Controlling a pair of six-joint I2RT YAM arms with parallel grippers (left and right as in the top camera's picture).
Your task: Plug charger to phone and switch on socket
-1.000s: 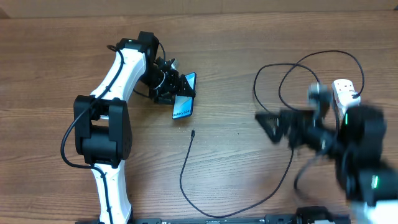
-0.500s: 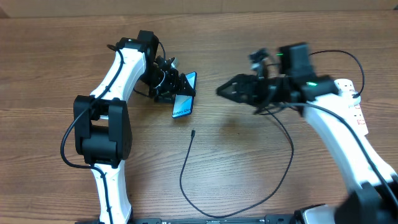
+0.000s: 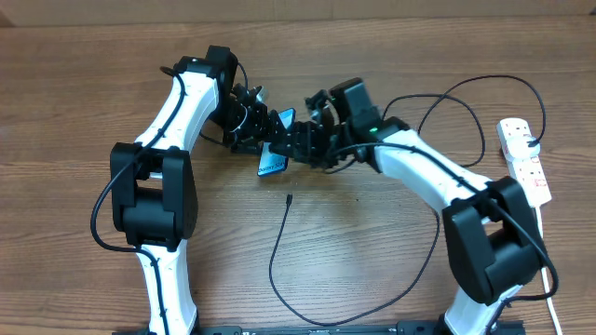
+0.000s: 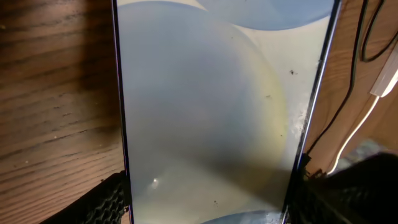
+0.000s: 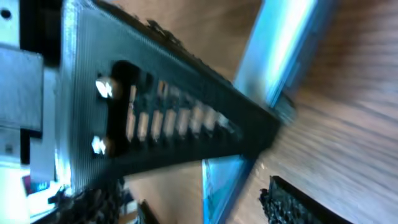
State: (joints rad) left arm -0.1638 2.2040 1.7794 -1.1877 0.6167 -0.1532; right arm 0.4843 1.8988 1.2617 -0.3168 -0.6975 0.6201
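The right end effector (image 3: pixel 296 142), jaws apart, has swung in to the slim blue-teal smartphone (image 3: pixel 273 164) clamped by the left end effector (image 3: pixel 257 131), leaving the thin black charger cable (image 3: pixel 288 207) unplugged below the smartphone.

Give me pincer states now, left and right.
Left pincer: closed on the slim blue-teal smartphone.
Right pincer: open, at the smartphone's edge, nothing held.

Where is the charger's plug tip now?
In the overhead view the plug tip lies on the table near the centre, just below the phone.
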